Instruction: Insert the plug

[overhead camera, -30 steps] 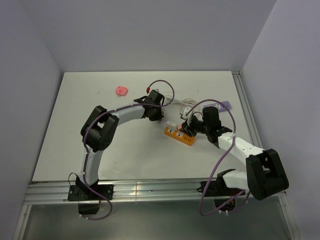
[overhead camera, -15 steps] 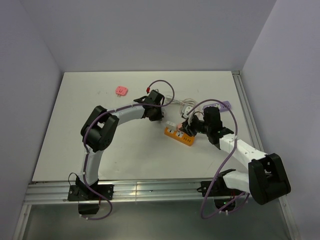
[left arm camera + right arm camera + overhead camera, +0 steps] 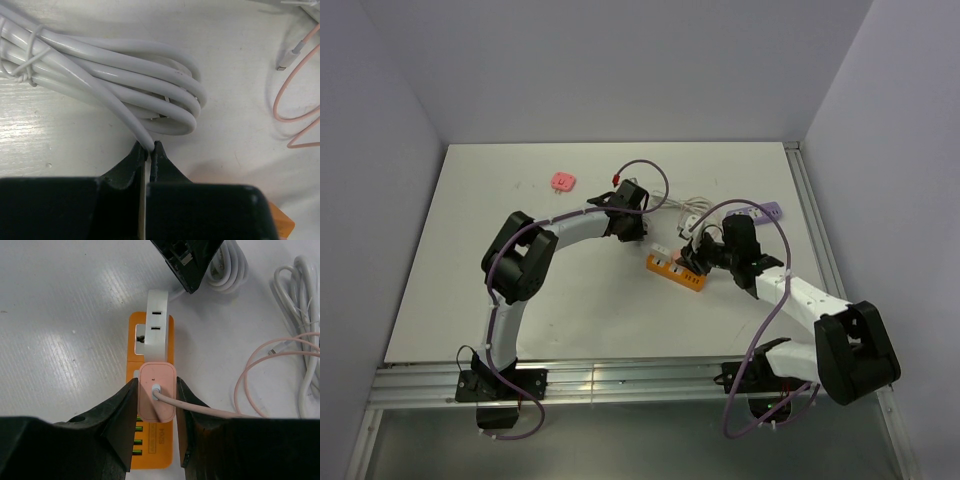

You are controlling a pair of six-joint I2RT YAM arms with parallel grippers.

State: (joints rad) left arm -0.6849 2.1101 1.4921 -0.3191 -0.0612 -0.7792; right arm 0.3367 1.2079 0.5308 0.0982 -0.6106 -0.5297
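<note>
The right jaws are closed on the pink plug (image 3: 156,407), one finger (image 3: 120,410) on each side of it. The plug sits over the orange strip (image 3: 136,325), about midway along it and just below a white adapter (image 3: 157,320) that stands in the strip's far end. Whether its prongs are seated cannot be told. A pink cable (image 3: 200,408) leaves the plug's face and loops off to the right across the white surface (image 3: 500,260).

The left jaws are closed, tips together, just beyond the strip's far end. A strand of the coiled white cord (image 3: 125,65) runs right up to the tips, though whether it is pinched there cannot be told.
</note>
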